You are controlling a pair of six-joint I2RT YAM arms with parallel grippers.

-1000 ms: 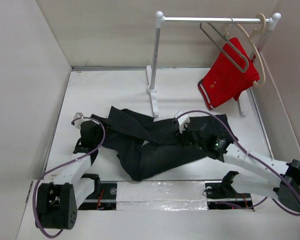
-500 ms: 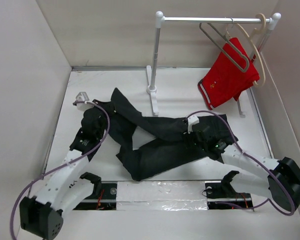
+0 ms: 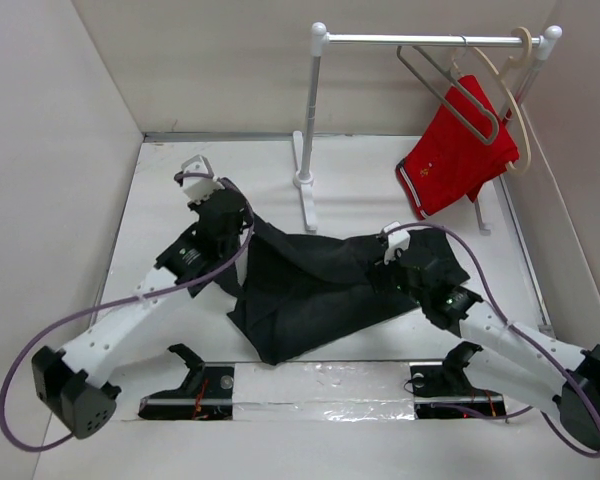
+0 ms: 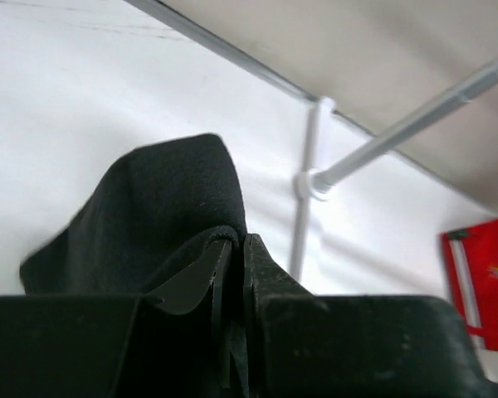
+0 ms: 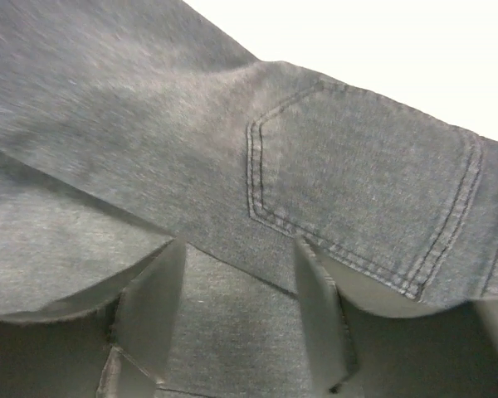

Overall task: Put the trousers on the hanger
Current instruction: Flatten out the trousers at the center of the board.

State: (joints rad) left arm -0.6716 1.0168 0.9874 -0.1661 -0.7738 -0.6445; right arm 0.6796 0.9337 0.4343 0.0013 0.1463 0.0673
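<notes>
The black trousers (image 3: 310, 290) lie spread across the middle of the table. My left gripper (image 3: 223, 203) is shut on one end of them and holds it raised at the back left. In the left wrist view a fold of black fabric (image 4: 166, 207) rises out of the closed jaws of the left gripper (image 4: 232, 249). My right gripper (image 3: 398, 268) hovers over the trousers' right part. The right wrist view shows the right gripper (image 5: 236, 286) open, with grey-black cloth and a stitched back pocket (image 5: 357, 191) between and beyond its fingers (image 5: 149, 303). The thin grey hanger (image 3: 450, 85) hangs on the rail.
A white clothes rack (image 3: 310, 120) stands at the back, its left post and foot close to the trousers. Red shorts (image 3: 455, 155) hang on a cream hanger (image 3: 515, 110) at the right of the rail. White walls close in the left, back and right sides.
My left gripper has closed on the trousers' end and carried it toward the back and right, lifting and spreading the cloth. My right gripper has shifted a little to the right over the fabric.
</notes>
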